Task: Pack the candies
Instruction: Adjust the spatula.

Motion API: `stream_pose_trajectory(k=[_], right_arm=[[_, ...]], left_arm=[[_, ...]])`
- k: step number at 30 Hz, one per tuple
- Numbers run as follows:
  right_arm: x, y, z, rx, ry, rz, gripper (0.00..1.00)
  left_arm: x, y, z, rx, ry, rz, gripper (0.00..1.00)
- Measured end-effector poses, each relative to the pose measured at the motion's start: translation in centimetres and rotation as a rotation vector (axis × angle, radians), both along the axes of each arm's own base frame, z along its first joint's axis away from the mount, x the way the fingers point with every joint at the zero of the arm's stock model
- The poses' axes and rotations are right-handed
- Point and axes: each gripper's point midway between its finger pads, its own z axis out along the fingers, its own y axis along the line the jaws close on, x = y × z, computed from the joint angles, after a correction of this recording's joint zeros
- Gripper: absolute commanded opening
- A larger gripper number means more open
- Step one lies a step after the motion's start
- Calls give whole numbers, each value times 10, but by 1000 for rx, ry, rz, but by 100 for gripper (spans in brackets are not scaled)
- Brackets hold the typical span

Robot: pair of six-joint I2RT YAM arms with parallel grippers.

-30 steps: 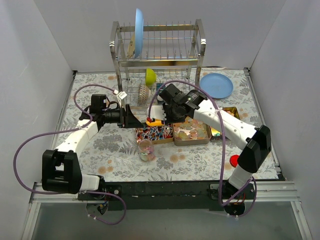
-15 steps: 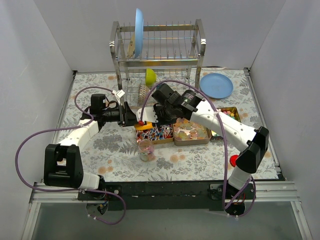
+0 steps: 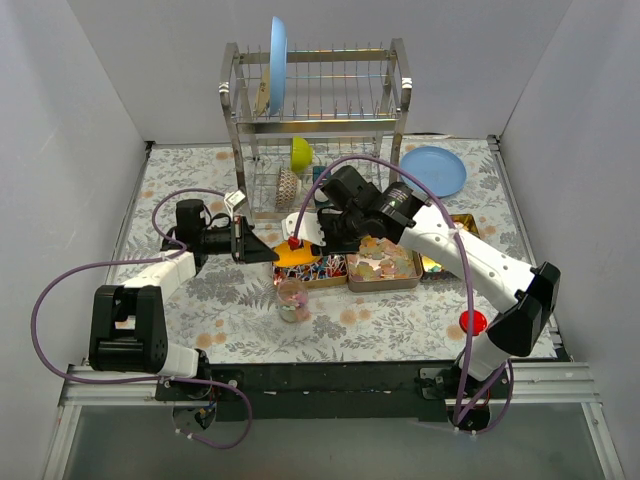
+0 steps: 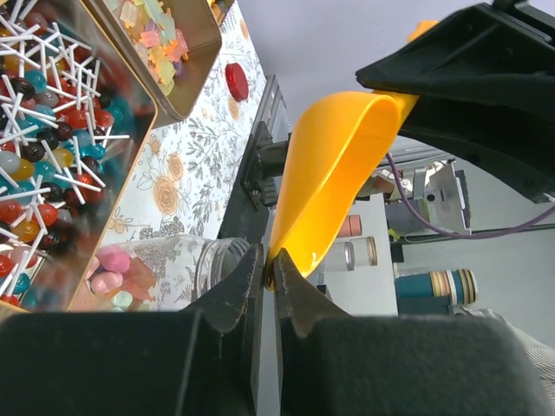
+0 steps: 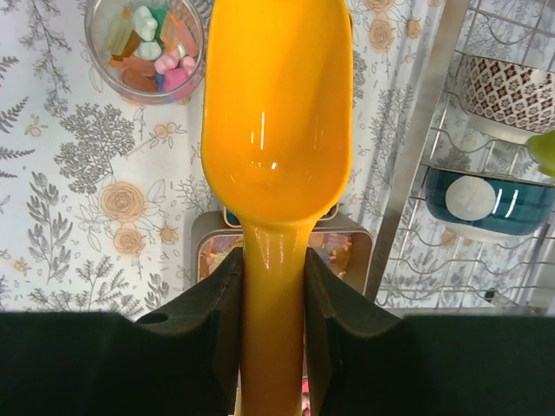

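Your left tool has just snapped shut from wide open and now pinches the front lip of the orange scoop. Your right tool grips the handle, jaws part-closed. The scoop is empty. Some candies lie in the glass jar; most remain in the tins on the table. This looks like a handover, so no packing yet.

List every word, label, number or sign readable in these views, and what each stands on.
None can be read.
The small white tag is too small to tell whether it bears print.
The scoop, tins and jar show no lettering.
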Motion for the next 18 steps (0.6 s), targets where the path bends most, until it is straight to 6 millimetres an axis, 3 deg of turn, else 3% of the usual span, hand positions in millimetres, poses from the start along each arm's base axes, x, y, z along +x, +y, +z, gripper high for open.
stream_pose_trajectory(k=[1,4,18], right_arm=[[0,0,-2,7,17,-5,28],[0,-2,-5,28,60,-17,34],[-4,4,-13,55,134,9,37]], left_arm=[[-1,1,0,-5,-1,-3,0],[-4,2,0,-17,7,-13,0],[-11,14,-5,-44,18,0,0]])
